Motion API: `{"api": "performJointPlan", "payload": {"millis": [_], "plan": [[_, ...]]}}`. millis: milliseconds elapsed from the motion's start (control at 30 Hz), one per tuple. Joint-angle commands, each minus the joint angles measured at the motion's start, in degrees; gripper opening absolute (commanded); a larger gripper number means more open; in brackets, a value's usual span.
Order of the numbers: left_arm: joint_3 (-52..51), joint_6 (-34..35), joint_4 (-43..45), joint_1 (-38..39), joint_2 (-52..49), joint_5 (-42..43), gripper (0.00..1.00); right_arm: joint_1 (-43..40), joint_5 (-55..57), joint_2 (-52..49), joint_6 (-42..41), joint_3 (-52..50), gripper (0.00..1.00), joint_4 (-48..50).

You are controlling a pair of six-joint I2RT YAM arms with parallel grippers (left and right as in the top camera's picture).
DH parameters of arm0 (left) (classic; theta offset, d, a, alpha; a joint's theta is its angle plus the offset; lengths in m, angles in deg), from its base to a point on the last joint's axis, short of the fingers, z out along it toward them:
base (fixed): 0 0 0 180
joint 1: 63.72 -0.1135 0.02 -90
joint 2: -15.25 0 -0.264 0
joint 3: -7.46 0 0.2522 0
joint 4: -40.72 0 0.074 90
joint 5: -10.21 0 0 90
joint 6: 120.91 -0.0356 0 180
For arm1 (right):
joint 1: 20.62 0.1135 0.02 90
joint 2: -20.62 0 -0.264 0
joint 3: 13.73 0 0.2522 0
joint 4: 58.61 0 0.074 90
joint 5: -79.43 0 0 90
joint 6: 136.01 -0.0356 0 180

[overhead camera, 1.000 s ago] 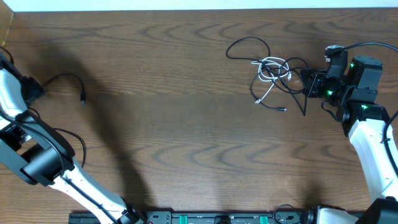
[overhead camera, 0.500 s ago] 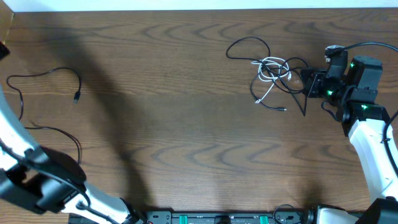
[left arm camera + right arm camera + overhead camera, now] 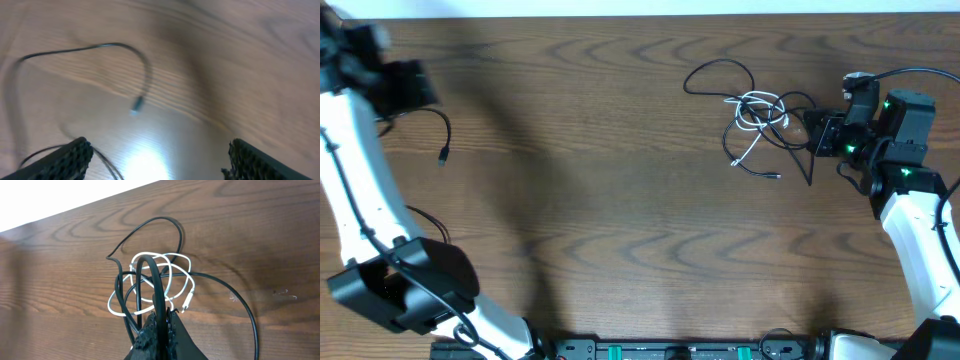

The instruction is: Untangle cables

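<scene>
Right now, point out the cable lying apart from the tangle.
The lone black cable at the far left; the white cable and other black ones are bunched at the right gripper.

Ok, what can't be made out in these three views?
Overhead: motion blur smears the left gripper; open or shut unreadable there.
Left wrist: blur hides what type the plug is.
Overhead: the tangle is too small to trace crossings.
Right wrist: the right gripper covers where the black loop is pinched, and how many strands.
</scene>
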Motion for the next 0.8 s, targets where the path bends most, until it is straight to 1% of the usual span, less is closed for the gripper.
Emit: {"api": "performJointPlan", "payload": {"millis": [0,133,233,333,600,767], "plan": [[-1.0,-8.1,-2.0,5.1,-0.5,1.8,0.88,-0.2,-0.2,0.9,-0.6,0.4,0.01,0.2],[-4.2,-10.6,-1.6,7.9,-1.8,1.7,0.88,-0.2,-0.2,0.9,-0.6,0.4,0.01,-0.1],[-8.3,-10.6,2.1,7.7,-3.8,1.7,0.88,-0.2,-0.2,0.9,-0.6,0.4,0.01,-0.4],[-10.1,-10.6,4.4,7.3,-6.4,1.7,0.88,-0.2,-0.2,0.9,-0.6,0.4,0.01,-0.8],[-10.4,-10.0,9.0,7.1,-16.0,1.8,0.88,-0.2,-0.2,0.9,-0.6,0.4,0.01,-1.0],[-10.4,-10.0,10.7,6.9,-19.8,1.7,0.88,-0.2,-0.2,0.9,-0.6,0.4,0.01,-1.4]]}}
